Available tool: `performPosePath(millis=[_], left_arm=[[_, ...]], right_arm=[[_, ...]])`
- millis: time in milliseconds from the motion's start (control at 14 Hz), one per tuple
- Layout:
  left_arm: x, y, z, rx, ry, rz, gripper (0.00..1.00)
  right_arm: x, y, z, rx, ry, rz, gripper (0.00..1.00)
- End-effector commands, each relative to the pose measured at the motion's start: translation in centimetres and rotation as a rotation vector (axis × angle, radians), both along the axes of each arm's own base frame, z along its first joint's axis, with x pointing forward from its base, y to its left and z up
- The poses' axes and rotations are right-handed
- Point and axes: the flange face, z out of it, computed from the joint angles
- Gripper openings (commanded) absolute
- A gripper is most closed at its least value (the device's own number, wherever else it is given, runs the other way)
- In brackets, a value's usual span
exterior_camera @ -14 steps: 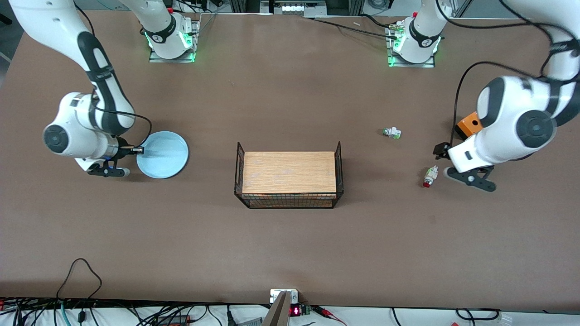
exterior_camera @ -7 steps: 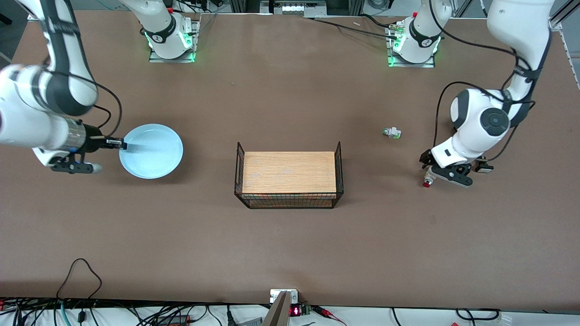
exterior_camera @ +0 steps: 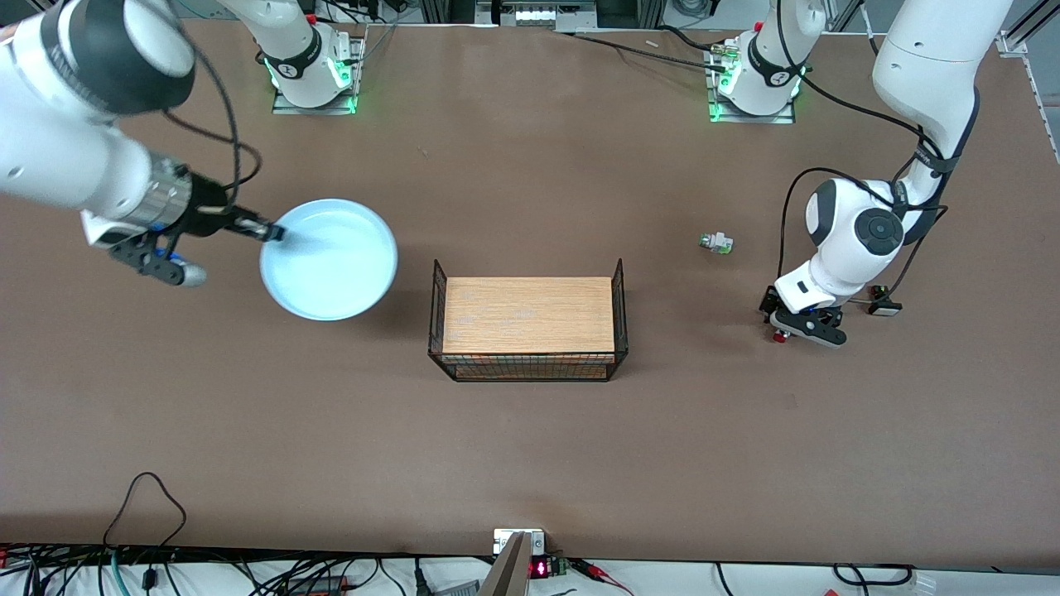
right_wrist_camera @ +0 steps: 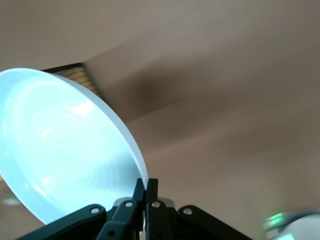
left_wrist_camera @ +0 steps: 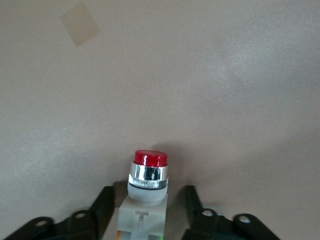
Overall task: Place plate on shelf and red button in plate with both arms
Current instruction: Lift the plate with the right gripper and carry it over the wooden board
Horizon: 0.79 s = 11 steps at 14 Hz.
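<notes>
Right gripper [exterior_camera: 269, 233] clamped on the rim of the round pale-blue plate [exterior_camera: 330, 258], held above the brown table [exterior_camera: 530, 447] beside the wire basket [exterior_camera: 527, 329]. Left gripper [left_wrist_camera: 145, 200] down at the table toward the left arm's end, fingers [left_wrist_camera: 102, 202] spread either side of the small red-capped white button [left_wrist_camera: 146, 187], not clearly touching it.

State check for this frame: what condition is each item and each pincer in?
plate: lifted off the table, tilted, gripped by its rim
right pincer: shut on plate
red button: on the table, between the fingers
left pincer: open around red button
green-ended button: lying untouched
wire basket: upright, wooden board inside
</notes>
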Motion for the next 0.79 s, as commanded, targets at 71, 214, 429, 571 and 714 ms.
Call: performPosePath(millis=[71,214,429,571,714], left_arm=[[0.6,1.2,0.8,0.004,-0.017,0.008,0.07],[1.0,1.1,1.5,0.005,-0.032,0.003,0.06],[2.1,0.7,4.9,0.011,-0.04,-0.004,0.05],[4.0,0.1,8.6,0.021,0.063,-0.008,0.05],[6.3,-0.1,12.8,0.031,0.176,-0.006,0.05]], right_arm=[[-0.1,3.8,1.2,0.091,0.096,-0.221,0.0],[-0.6,7.0,1.1,0.078,0.107,-0.29,0.0],[-1.6,12.3,0.3,0.055,0.123,-0.391,0.0],[-2.2,15.3,-0.3,0.055,0.116,-0.43,0.0],[-2.8,17.6,-1.5,0.036,0.1,-0.434,0.0]])
